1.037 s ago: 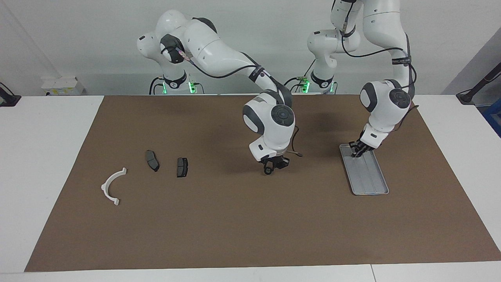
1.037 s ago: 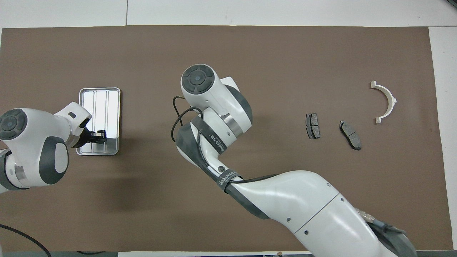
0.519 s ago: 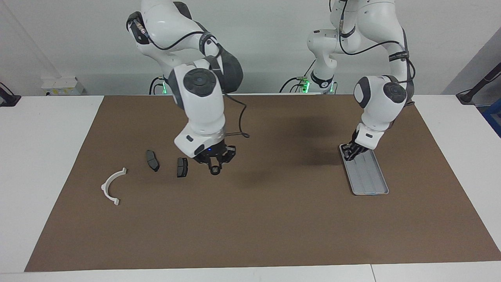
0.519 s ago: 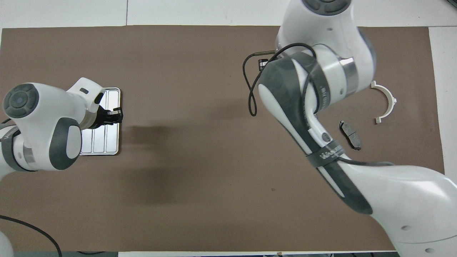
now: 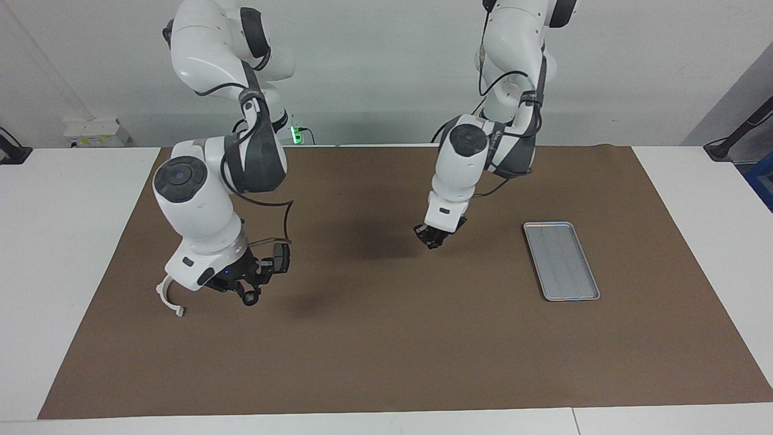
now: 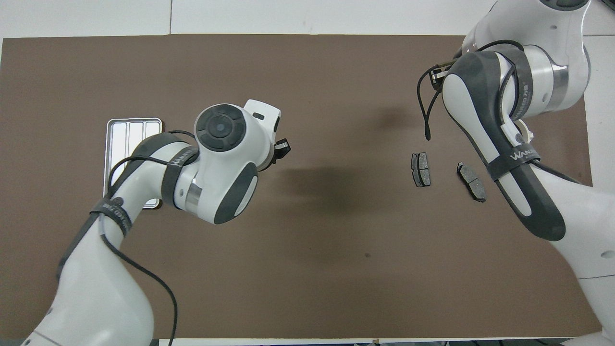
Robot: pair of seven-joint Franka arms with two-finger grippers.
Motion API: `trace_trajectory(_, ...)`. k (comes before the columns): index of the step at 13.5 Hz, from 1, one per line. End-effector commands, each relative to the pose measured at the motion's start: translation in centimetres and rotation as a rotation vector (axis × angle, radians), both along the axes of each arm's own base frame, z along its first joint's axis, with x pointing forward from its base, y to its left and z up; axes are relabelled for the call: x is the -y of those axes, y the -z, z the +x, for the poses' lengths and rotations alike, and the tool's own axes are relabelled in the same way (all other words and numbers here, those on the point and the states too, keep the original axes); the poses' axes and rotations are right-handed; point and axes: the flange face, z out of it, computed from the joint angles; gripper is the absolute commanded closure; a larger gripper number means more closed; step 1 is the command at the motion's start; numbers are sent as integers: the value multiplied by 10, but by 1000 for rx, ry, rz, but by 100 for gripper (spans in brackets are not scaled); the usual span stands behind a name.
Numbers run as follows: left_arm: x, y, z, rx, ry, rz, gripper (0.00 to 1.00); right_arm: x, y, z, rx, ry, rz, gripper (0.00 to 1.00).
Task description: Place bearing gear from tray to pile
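Observation:
My right gripper (image 5: pixel 244 289) is shut on the bearing gear (image 5: pixel 249 297), a small dark ring, and holds it well above the mat beside the white half-ring bracket (image 5: pixel 164 296) of the pile. In the overhead view the right arm hides this gripper and most of the bracket (image 6: pixel 527 130). The two dark brake pads (image 6: pixel 421 169) (image 6: pixel 471 181) lie nearer to the robots than the bracket; one pad (image 5: pixel 281 256) shows in the facing view. The silver tray (image 5: pixel 561 261) lies toward the left arm's end with nothing in it, also seen from overhead (image 6: pixel 109 144). My left gripper (image 5: pixel 433 237) hangs over the middle of the mat.
A brown mat (image 5: pixel 392 350) covers most of the white table. The left arm's elbow covers part of the tray in the overhead view. A small white box (image 5: pixel 96 132) stands off the mat at the right arm's end, near the wall.
My right gripper has carried the gear from over the mat's middle to the pile, beside the bracket. My left gripper has lifted off the tray and moved toward the mat's middle.

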Motion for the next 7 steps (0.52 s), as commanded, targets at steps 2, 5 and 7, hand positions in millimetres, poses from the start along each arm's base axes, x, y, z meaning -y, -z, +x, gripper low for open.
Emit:
trace_trajectory(2,5,25,22,27,-26,14,100,22,56,-13,39,-49,6,100)
trace_trajectory(5,8,37,13,30,-25,19,100,51,91,-4,65,-84,7,100)
trace_trajectory(7,18,48,2,27,-30,20,100,56,99,-3,69,-81,8,100)
